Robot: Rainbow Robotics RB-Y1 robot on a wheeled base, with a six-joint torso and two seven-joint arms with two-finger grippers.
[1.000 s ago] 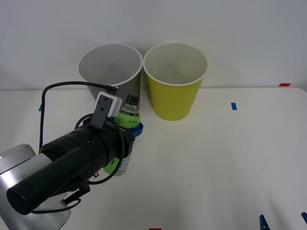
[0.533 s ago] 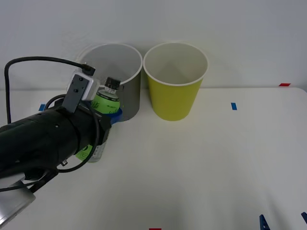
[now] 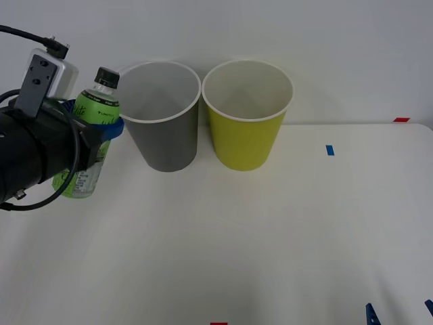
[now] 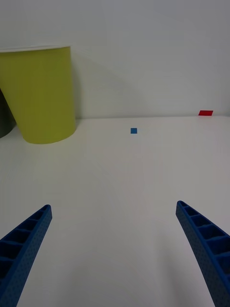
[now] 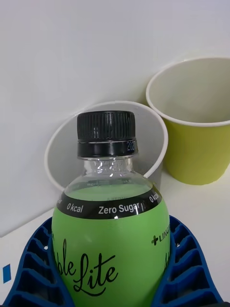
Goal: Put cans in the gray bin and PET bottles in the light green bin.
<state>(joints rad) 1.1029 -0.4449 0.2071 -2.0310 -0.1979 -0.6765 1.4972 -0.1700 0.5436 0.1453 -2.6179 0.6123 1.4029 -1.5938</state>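
My left gripper [image 3: 95, 132] is shut on the PET bottle [image 3: 90, 145], a small bottle with a green label and black cap, and holds it in the air at the far left, left of the gray bin [image 3: 161, 115]. In the left wrist view the PET bottle [image 5: 111, 230] sits between the blue fingers [image 5: 33, 268], with the gray bin [image 5: 148, 129] behind it and the light green bin [image 5: 196, 139] beside that. The light green bin [image 3: 247, 115] stands to the right of the gray one. My right gripper [image 4: 115, 249] is open, low over the table near its front right corner.
Both bins stand side by side against the white back wall. A blue tape mark [image 3: 329, 149] and a red one [image 3: 401, 120] lie on the white table [image 3: 270, 237] at the right. The light green bin [image 4: 40, 93] shows far ahead in the right wrist view.
My left gripper has lifted the PET bottle off the table and carried it up and to the left, from in front of the gray bin to beside its rim.
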